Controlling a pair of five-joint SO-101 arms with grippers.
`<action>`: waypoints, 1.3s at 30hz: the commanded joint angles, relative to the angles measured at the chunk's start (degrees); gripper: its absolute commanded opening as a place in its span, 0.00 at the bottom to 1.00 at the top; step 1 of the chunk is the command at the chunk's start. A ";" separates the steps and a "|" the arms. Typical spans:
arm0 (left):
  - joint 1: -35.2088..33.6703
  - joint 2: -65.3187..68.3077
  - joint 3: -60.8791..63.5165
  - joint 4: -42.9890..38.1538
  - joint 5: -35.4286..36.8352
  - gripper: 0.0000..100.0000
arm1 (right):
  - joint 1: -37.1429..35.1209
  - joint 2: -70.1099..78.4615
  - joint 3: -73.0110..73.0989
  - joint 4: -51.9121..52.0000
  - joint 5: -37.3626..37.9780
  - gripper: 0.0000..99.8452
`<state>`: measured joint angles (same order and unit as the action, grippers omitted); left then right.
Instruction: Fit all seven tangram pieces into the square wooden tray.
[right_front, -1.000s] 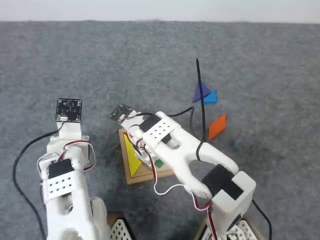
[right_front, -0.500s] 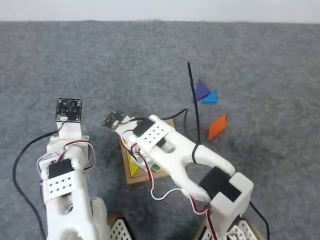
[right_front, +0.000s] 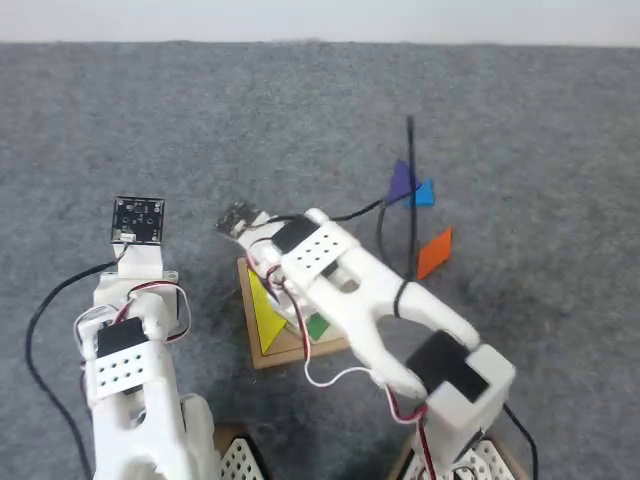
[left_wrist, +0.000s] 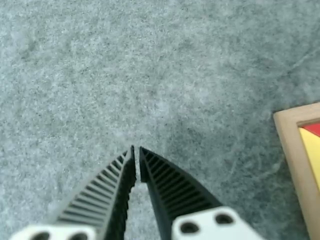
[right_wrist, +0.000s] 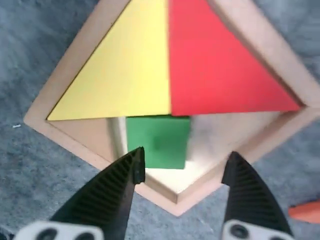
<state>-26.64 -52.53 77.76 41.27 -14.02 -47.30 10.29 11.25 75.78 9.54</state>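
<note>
Item: square wooden tray (right_wrist: 68, 75), part filled, on the grey felt desk (right_front: 150, 120) under the right arm. Change: within the last second the right arm swings a little toward the left arm, then returns to a place much like its first; the green square (right_wrist: 159, 142) stays in the tray throughout. Right end effector (right_wrist: 185, 155): released, fingers wide apart above the green square, grasping nothing. Judgement: the square looks to be set down, so four pieces are in and the work now turns to the loose ones. Left end effector (left_wrist: 136, 150): clenched on nothing, over bare desk just beside a tray corner. Contents: yellow triangle (right_wrist: 125, 75) and red triangle (right_wrist: 215, 70), sharing one edge and filling half the tray up to its diagonal. Orientation: the green square has no long axis; one edge lies along that diagonal, where yellow meets red, so its sides run cornerwise to the tray walls. Outstanding: purple piece (right_front: 401, 180) touching blue piece (right_front: 422, 193), with orange piece (right_front: 433, 252) near them, all well apart from the tray.
</note>
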 joint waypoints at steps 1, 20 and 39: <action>-0.26 -1.41 -0.57 -1.05 0.09 0.01 | 2.77 -5.76 1.67 -2.95 -0.18 0.11; -0.26 -1.41 -0.57 -1.05 0.09 0.01 | -1.71 4.44 1.67 -7.78 2.64 0.02; -0.26 -1.41 -0.57 -1.05 0.09 0.01 | 7.60 -12.26 2.11 -1.89 1.41 0.03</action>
<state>-26.64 -52.53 77.76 41.27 -14.11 -44.57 5.71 14.59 72.62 11.65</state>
